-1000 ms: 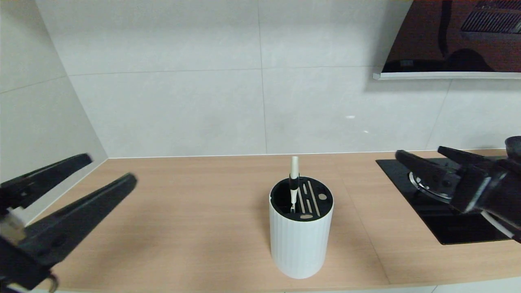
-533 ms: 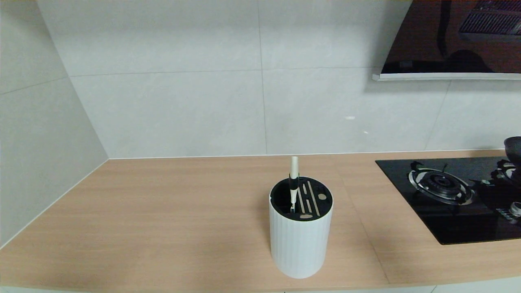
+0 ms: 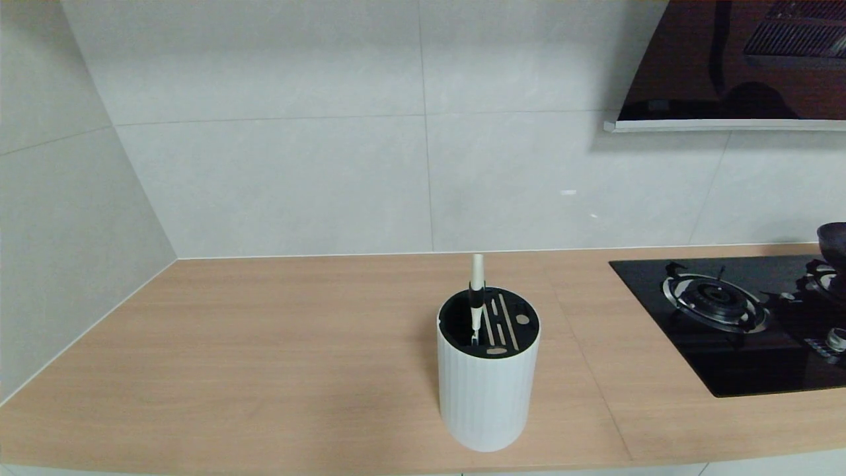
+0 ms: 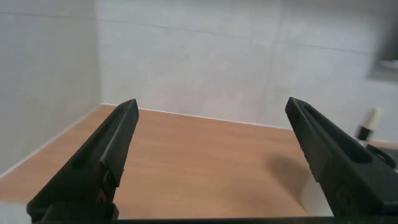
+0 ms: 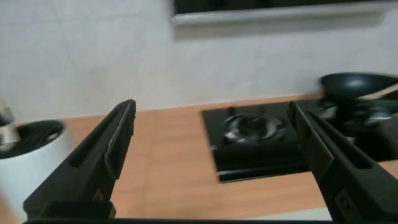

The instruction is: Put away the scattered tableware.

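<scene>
A white ribbed utensil holder [image 3: 488,390] with a black slotted top stands near the wooden counter's front edge. One utensil with a cream and black handle [image 3: 476,287] stands upright in it. From the left wrist view, my left gripper [image 4: 211,109] is open with nothing between its fingers, and the cream handle tip [image 4: 369,124] shows past one finger. My right gripper [image 5: 211,109] is likewise open and holds nothing; the holder [image 5: 31,158] sits off to one side, beyond the finger.
A black gas hob [image 3: 733,317] with a burner occupies the counter's right end, and a dark pan [image 5: 357,87] sits on it. A range hood [image 3: 733,63] hangs above. Tiled walls meet at the back left corner. The wooden counter [image 3: 277,344] is bare left of the holder.
Both grippers, seen at the head view's left and right edges a second ago, have pulled back out of that view. The holder and its utensil have not moved.
</scene>
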